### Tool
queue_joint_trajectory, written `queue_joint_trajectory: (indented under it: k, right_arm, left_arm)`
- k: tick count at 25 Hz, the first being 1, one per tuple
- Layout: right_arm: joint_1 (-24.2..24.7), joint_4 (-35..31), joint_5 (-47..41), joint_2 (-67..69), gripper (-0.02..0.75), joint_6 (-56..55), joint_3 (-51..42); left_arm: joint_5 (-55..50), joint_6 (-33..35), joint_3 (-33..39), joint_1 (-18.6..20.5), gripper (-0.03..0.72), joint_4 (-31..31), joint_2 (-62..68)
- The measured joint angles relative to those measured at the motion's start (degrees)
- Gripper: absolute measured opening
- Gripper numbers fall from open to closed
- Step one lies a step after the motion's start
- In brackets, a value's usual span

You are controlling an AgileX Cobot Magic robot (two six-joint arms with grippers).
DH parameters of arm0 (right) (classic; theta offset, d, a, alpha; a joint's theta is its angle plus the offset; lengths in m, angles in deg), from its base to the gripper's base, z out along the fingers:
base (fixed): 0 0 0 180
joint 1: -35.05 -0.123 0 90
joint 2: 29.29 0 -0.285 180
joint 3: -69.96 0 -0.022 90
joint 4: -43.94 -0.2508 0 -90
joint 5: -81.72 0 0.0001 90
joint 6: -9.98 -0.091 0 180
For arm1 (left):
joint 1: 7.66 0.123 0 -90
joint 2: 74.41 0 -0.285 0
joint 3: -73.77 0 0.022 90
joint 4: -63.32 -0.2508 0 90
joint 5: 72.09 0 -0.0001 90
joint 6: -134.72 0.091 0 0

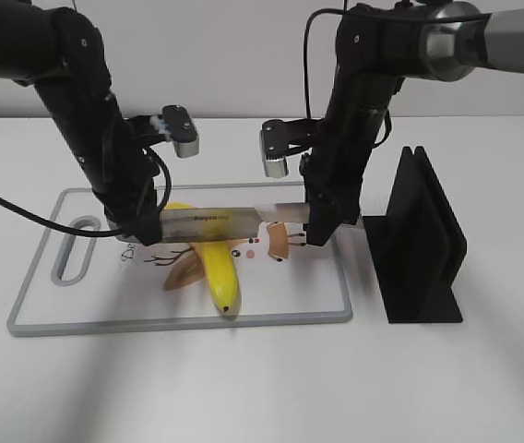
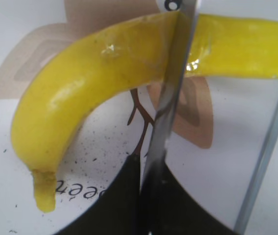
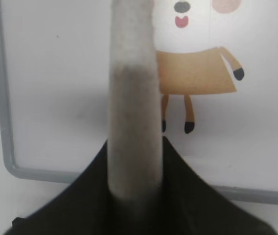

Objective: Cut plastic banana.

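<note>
The plastic banana lies on the white cutting board, bright yellow, dark tip toward the front. In the left wrist view the banana shows its stem at lower left. A knife is held level across it. My left gripper is shut on the blade's end, my right gripper on the grey handle. The blade crosses the banana's middle edge-on; I cannot tell whether it has entered. In the wrist views the left gripper and the right gripper show as dark fingers.
A black knife stand stands just right of the board. The board has a grey rim, a handle slot at its left and cartoon prints. White table all round.
</note>
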Motion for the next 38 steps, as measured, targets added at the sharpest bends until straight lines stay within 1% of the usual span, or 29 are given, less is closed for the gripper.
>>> queue_joint_trajectory:
  k: [7,17,23,25,26,27,29,31,33,34,35,38]
  right_arm:
    - [-0.2,1.4,-0.7,-2.4,0.173,-1.4,0.1]
    - [-0.3,1.3,-1.7,-13.5,0.174,-1.6,0.1]
    - [-0.3,1.0,-1.8,-14.3,0.176,-1.6,0.6]
    - [-0.3,1.0,-1.8,-14.3,0.176,-1.6,0.6]
    - [-0.3,1.0,-1.8,-14.3,0.176,-1.6,0.6]
    - [-0.3,1.0,-1.8,-14.3,0.176,-1.6,0.6]
    - [-0.3,1.0,-1.8,-14.3,0.176,-1.8,0.6]
    - [-0.3,1.0,-1.8,-14.3,0.173,-2.2,0.6]
    - [-0.3,0.8,-1.8,-14.3,0.17,-2.8,0.6]
    - [-0.3,0.8,-1.6,-14.3,0.169,-3.2,0.6]
    - [-0.3,0.8,-1.4,-14.3,0.169,-3.4,0.6]
    - [-0.3,1.0,-1.2,-14.3,0.169,-4.0,0.6]
  left_arm:
    - [0.5,-0.3,1.0,-0.5,0.01,-0.4,-1.9]
    - [-1.4,-0.4,1.1,-0.7,0.006,-0.9,-14.8]
    - [-1.7,-0.4,1.1,-0.7,0.006,-0.8,-16.7]
    - [-1.7,-0.4,1.1,-0.7,0.019,-0.6,-16.7]
    - [-1.6,-0.4,1.1,-0.7,0.042,-0.3,-16.7]
    - [-1.6,-0.4,1.1,-0.7,0.082,0.0,-16.7]
    - [-1.6,-0.5,1.1,-0.7,0.195,0.7,-16.7]
    - [-1.6,-0.5,1.1,-0.7,0.367,1.4,-16.7]
    - [-1.3,-0.5,1.1,-0.7,0.522,1.8,-17.0]
    - [-0.8,-0.5,1.1,-0.7,0.582,1.8,-17.3]
    - [-0.2,-0.6,1.1,-0.7,0.621,1.8,-17.7]
    - [2.5,-1.8,0.7,-0.8,0.659,1.5,-19.6]
